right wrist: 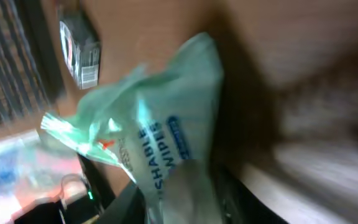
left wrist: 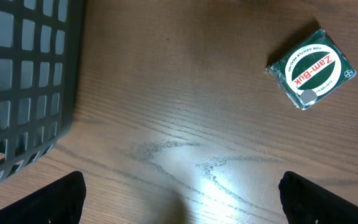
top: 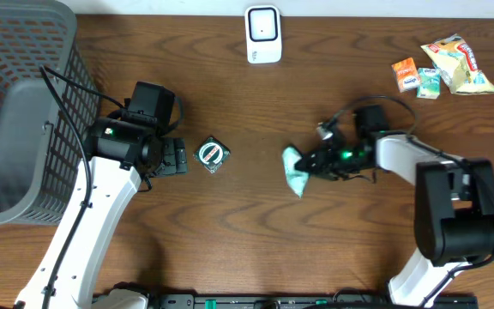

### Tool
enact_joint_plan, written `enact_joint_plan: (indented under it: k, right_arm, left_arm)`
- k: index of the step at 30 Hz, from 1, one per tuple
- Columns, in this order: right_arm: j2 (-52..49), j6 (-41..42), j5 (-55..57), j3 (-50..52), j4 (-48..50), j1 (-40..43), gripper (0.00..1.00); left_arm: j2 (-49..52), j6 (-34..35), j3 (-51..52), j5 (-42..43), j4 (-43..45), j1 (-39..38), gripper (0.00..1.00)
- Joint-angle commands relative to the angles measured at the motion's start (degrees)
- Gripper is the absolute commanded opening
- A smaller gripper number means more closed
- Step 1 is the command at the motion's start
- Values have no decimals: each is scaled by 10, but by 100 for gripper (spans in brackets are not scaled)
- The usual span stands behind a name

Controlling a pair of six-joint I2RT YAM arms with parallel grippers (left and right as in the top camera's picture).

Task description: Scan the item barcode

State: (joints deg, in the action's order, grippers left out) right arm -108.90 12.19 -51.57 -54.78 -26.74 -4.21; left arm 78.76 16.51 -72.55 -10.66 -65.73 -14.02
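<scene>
The right gripper (top: 310, 162) has the wipes packet (top: 294, 170) at its fingertips. The packet's near end runs down between the two dark fingers, but the right wrist view is so blurred that I cannot tell whether they pinch it or stand loose around it. Close up, the packet (right wrist: 166, 137) is thin mint-green film, crinkled and partly see-through, with blue lettering that reads "WIPES" under a cut-off word, and a small red mark near the crumpled far end. No barcode can be made out on the face shown. From overhead it is only a pale green wedge sticking out ahead of the gripper over the brown tabletop (top: 256, 240), with no print visible. Farther ahead of that gripper lies a small Zam-Buk box (top: 213, 154). The left wrist view shows its look best: dark green with a white oval and red lettering. It sits ahead of the left gripper (top: 181, 158) and to one side, apart from it. That gripper's fingers are spread wide with nothing between them. On its other side is the grey mesh basket (left wrist: 23, 93). Only the overhead view shows the white scanner (top: 262, 34), well apart from both grippers at the far edge, and the snack packets (top: 444, 67) behind the right gripper.
</scene>
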Motion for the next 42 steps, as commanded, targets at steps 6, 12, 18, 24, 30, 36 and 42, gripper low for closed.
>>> enact_joint_plan:
  k: [6,12,18,24,30,36,42]
  right_arm:
    - [2,-46,42,-107,-168,108,45]
    - [19,-114,208,-237,-361,77,55]
    - [24,-124,281,-244,-380,-14,39]
    - [24,-36,417,-247,-354,-104,1]
    - [24,-24,421,-248,-351,-142,1]
    - [24,22,503,-237,-344,-174,1]
    - [24,31,512,-169,-260,-184,1]
  left_arm:
    - [2,1,0,-5,-2,2,98]
    - [2,1,0,-5,-2,2,98]
    - [2,1,0,-5,-2,2,98]
    - [2,1,0,-5,-2,2,98]
    - [2,1,0,-5,-2,2,98]
    - [2,1,0,-5,-2,2,98]
    - [2,1,0,-5,-2,2,98]
